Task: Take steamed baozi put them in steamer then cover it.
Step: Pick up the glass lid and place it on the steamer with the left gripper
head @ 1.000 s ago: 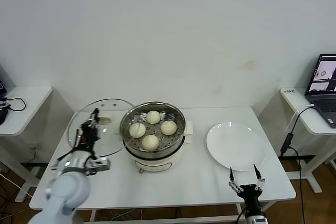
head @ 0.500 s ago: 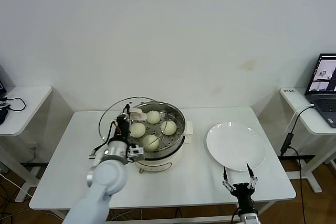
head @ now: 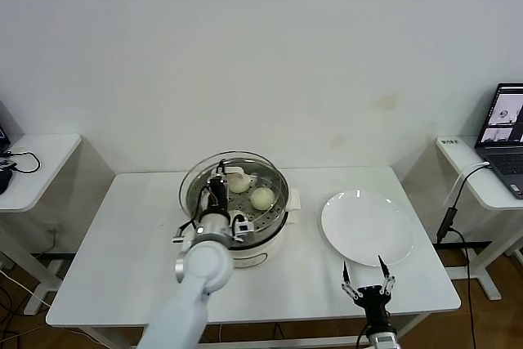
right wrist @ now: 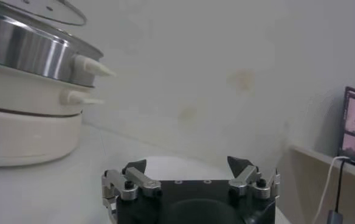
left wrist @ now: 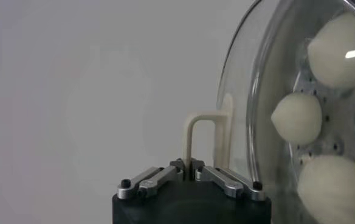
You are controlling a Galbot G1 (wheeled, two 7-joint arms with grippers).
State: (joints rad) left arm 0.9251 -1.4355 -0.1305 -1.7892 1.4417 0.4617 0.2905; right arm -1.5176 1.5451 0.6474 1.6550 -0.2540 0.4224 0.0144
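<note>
The steamer (head: pixel 270 220), a steel pot on a white base, stands mid-table. Two steamed baozi (head: pixel 262 198) show on its tray; the arm hides the rest. My left gripper (head: pixel 218 191) is shut on the cream handle (left wrist: pixel 191 143) of the cover (head: pixel 198 177), holding the glass lid just over the pot. In the left wrist view, three baozi (left wrist: pixel 298 117) show through the cover (left wrist: pixel 250 91). My right gripper (head: pixel 364 279) is open and empty at the table's front edge, below the plate. The right wrist view shows the steamer (right wrist: pixel 31 52) and, above it, the cover's edge (right wrist: pixel 41 9).
A flat white plate (head: pixel 366 226) lies right of the steamer, also seen in the right wrist view (right wrist: pixel 177 164). The white table (head: pixel 122 259) has bare surface at the left and front. A laptop (head: pixel 507 128) sits on a side table at the right; another side table (head: pixel 33 161) stands left.
My left gripper has carried the cover rightward from the table's left side to over the steamer. My right gripper has shifted slightly to the left.
</note>
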